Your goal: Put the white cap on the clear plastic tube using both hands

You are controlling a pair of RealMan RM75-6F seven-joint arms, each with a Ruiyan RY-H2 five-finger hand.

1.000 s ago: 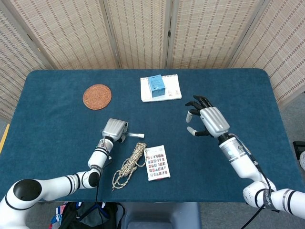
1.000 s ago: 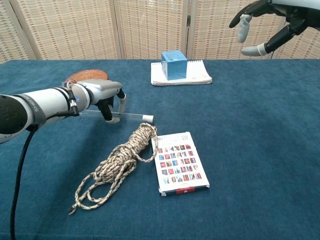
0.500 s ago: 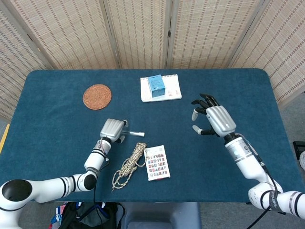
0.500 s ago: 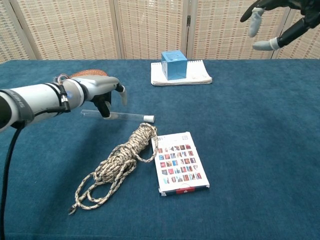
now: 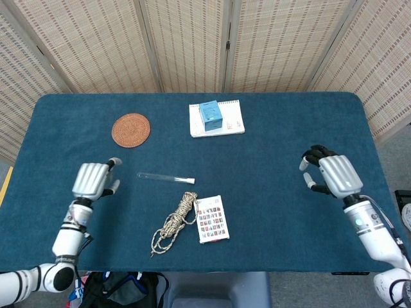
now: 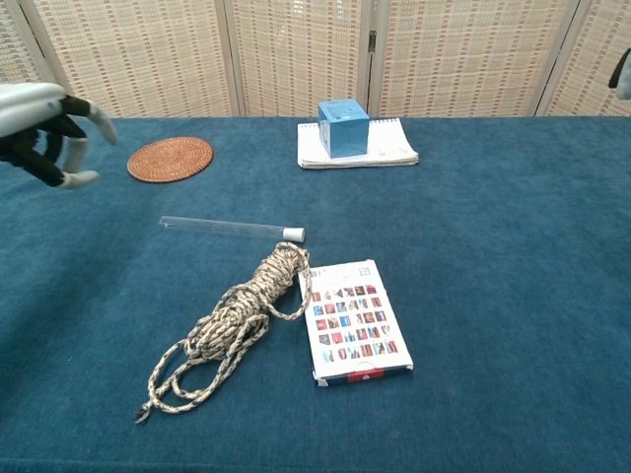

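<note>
The clear plastic tube [image 5: 162, 177] [image 6: 225, 228] lies flat on the blue table, with the white cap [image 5: 191, 181] [image 6: 293, 235] fitted on its right end. Nothing touches it. My left hand [image 5: 93, 179] [image 6: 47, 126] hovers well to the left of the tube, fingers apart and holding nothing. My right hand [image 5: 329, 173] is far off at the table's right side, also holding nothing, fingers loosely bent and apart. In the chest view only a sliver of the right hand [image 6: 625, 71] shows at the right edge.
A coil of rope [image 5: 174, 221] [image 6: 235, 320] and a card pack [image 5: 212, 219] [image 6: 357, 320] lie just in front of the tube. A woven coaster [image 5: 131, 129] [image 6: 170, 158] sits back left. A blue cube [image 5: 210, 113] [image 6: 343, 126] stands on a notepad [image 5: 217, 119] [image 6: 358, 143] at the back.
My left hand has let go of the tube and drawn back to the left. My right hand has moved away to the right and nearer the table's front. The tube stays on the table.
</note>
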